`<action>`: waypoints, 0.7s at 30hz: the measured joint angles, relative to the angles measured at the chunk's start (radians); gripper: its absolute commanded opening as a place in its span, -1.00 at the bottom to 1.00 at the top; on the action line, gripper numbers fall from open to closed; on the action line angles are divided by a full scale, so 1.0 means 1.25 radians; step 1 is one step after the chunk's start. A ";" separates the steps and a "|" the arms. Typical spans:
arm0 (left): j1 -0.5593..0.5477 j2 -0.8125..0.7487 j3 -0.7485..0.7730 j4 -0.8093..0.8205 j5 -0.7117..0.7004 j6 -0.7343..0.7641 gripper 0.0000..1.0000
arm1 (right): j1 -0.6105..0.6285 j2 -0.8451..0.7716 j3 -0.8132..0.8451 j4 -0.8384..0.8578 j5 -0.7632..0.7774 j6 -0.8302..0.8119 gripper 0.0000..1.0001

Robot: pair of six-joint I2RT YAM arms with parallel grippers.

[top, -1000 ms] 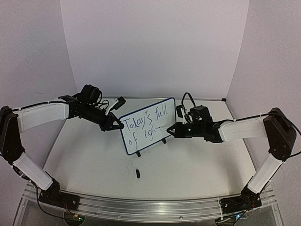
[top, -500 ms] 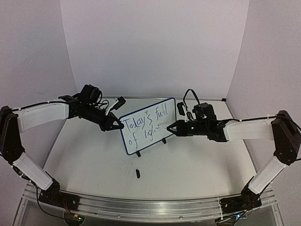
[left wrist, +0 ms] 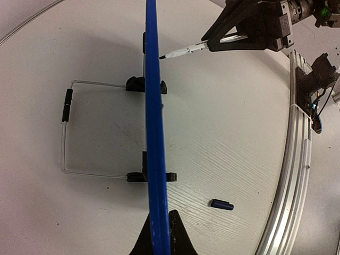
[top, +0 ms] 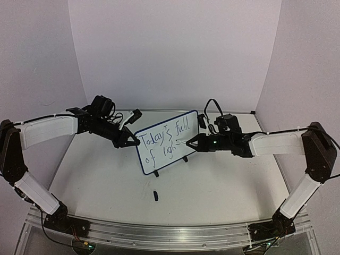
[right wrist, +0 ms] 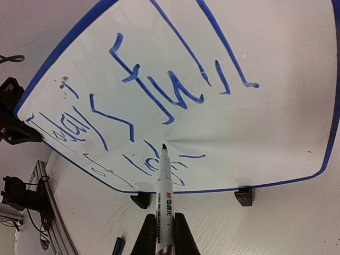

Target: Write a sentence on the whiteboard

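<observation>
The whiteboard point(top: 169, 139) stands tilted on its black clip feet mid-table. The sentence point(top: 162, 141) reads "Today's full" over "of lig" and a short dash. My left gripper point(top: 129, 142) is shut on the board's left edge; the left wrist view shows the blue rim point(left wrist: 154, 122) running edge-on between the gripper point(left wrist: 158, 219) tips. My right gripper point(top: 193, 144) is shut on a white marker point(right wrist: 164, 183), uncapped. Its dark tip sits at the board face point(right wrist: 228, 101) just above the second line's last strokes. Whether the tip touches the board I cannot tell.
A small dark marker cap point(top: 155, 195) lies on the table in front of the board, also visible as the cap point(left wrist: 221, 204). The wire stand point(left wrist: 64, 133) juts out behind the board. A metal rail point(top: 159, 234) runs along the near table edge.
The right arm has shifted, its forearm straighter and the wrist a little higher, moving the marker tip slightly left on the second line. The left arm and board stayed still.
</observation>
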State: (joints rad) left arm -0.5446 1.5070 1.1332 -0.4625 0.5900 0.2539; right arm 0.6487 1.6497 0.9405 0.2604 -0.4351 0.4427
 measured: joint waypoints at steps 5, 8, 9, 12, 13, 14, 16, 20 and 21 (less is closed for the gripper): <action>0.000 0.000 0.000 0.000 0.000 0.000 -1.00 | -0.008 0.002 0.000 0.001 0.001 0.000 -1.00; -0.001 0.000 0.000 0.000 0.000 0.000 -1.00 | -0.009 0.013 0.000 0.001 0.001 0.000 -1.00; -0.001 0.000 0.000 0.000 0.000 0.000 -1.00 | -0.009 0.016 0.000 0.000 0.001 0.000 -1.00; -0.001 0.000 0.000 0.000 0.000 -0.001 -1.00 | -0.011 0.030 0.000 0.000 0.000 0.000 -1.00; -0.001 0.000 0.000 0.000 0.000 -0.001 -1.00 | -0.011 0.033 0.000 -0.001 0.000 0.000 -1.00; -0.001 0.000 0.000 0.000 0.000 -0.001 -1.00 | -0.011 0.034 0.000 -0.001 0.000 0.000 -1.00; -0.001 0.000 0.000 0.000 0.000 -0.001 -1.00 | -0.011 0.036 0.000 -0.001 -0.001 0.000 -1.00; -0.001 0.000 0.000 0.000 0.000 -0.001 -1.00 | -0.011 0.038 -0.003 0.000 -0.002 0.000 -1.00; -0.001 0.000 0.000 0.000 0.000 -0.001 -1.00 | -0.011 0.039 -0.005 0.000 -0.002 0.000 -1.00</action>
State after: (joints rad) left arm -0.5453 1.5070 1.1332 -0.4625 0.5896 0.2527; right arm 0.6353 1.6981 0.9340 0.2607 -0.4377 0.4431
